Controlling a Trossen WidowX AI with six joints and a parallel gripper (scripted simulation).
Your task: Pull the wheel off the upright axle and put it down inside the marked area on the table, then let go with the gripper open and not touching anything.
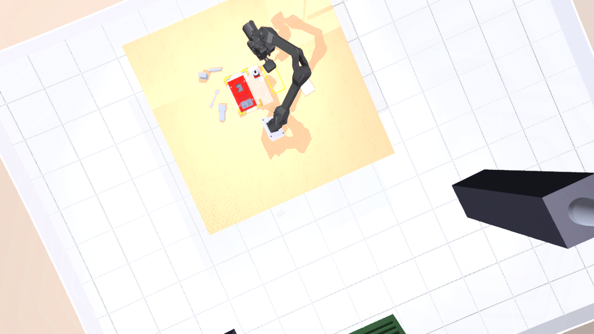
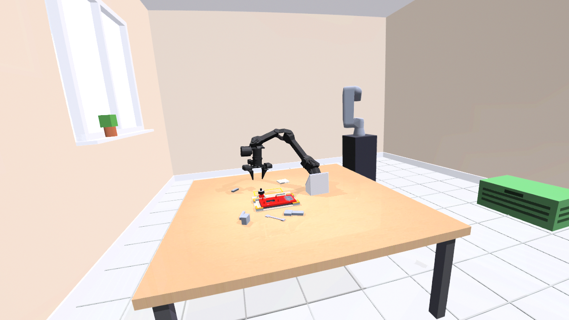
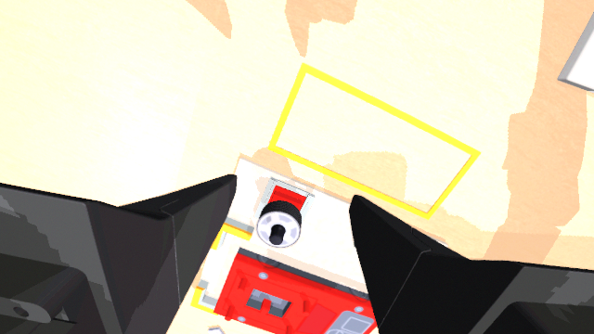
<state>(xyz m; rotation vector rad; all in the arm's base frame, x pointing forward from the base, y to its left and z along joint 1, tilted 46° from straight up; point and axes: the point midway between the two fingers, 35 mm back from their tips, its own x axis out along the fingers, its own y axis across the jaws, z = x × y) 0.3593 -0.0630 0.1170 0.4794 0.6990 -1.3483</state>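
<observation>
Only the wrist view shows the wheel (image 3: 278,226) on its axle between the spread, empty hand (image 3: 292,197).

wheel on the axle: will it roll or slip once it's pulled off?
The wheel is round with a ridged black tread, so the open gripper should probably get decent friction. Set on edge it may roll; laid flat inside the yellow marked area it likely stays. It looks rigid.

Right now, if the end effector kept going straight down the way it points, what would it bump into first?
Probably the wheel on its axle: it sits between the open end effector fingers, below them. Depth is hard to judge.
</observation>
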